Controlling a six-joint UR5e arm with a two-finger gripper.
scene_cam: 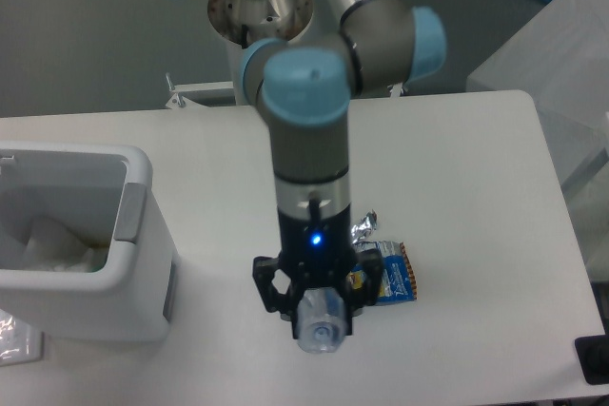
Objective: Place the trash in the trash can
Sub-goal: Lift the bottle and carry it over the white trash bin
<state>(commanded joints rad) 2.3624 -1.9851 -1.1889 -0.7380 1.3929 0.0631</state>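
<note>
My gripper (319, 316) hangs well above the table near its front edge, shut on the crushed clear plastic bottle (321, 322), whose pale blue cap end points toward the camera. The blue-and-yellow snack wrapper (392, 278) lies flat on the table behind and to the right, partly hidden by the gripper, its silver foil top (363, 226) sticking up. The white trash can (71, 240) stands at the left of the table, open side up, some way left of the gripper.
Pale crumpled material (48, 244) lies inside the trash can. A clear plastic piece (17, 341) sits at the table's front left corner. A grey-white box (561, 64) stands off the table at right. The arm's base (257, 16) is mounted behind the table.
</note>
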